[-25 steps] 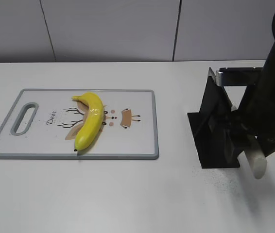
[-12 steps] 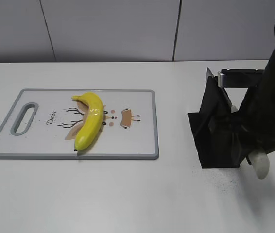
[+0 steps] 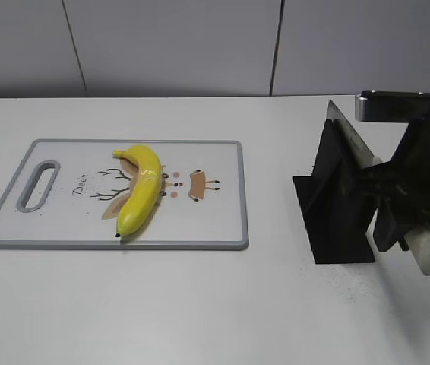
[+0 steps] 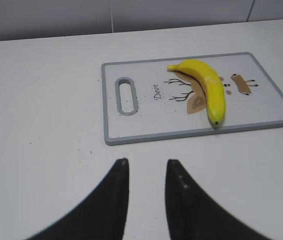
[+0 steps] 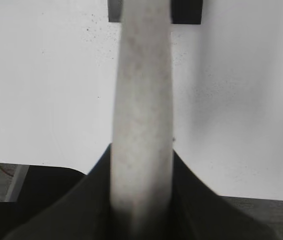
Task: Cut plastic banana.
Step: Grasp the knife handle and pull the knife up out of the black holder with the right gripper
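Note:
A yellow plastic banana [image 3: 140,190] lies on the white cutting board [image 3: 219,220] at the left; both also show in the left wrist view, the banana [image 4: 209,87] on the board [image 4: 146,120]. My right gripper [image 3: 399,220] is shut on the white handle [image 3: 426,255] of a knife whose grey blade [image 3: 346,128] rises along the black knife stand [image 3: 336,220]. In the right wrist view the handle [image 5: 141,100] runs between the jaws [image 5: 141,190]. My left gripper [image 4: 146,167] is open and empty over bare table in front of the board; it is out of the exterior view.
The white table [image 3: 200,304] has a grey wall behind it. The knife stand sits at the right, about a hand's width from the board's right edge. A dark bar of the arm [image 3: 393,106] crosses above the stand.
My right gripper has moved right and a little up with the knife handle. The blade now shows further out of the stand. The banana and board have not moved.

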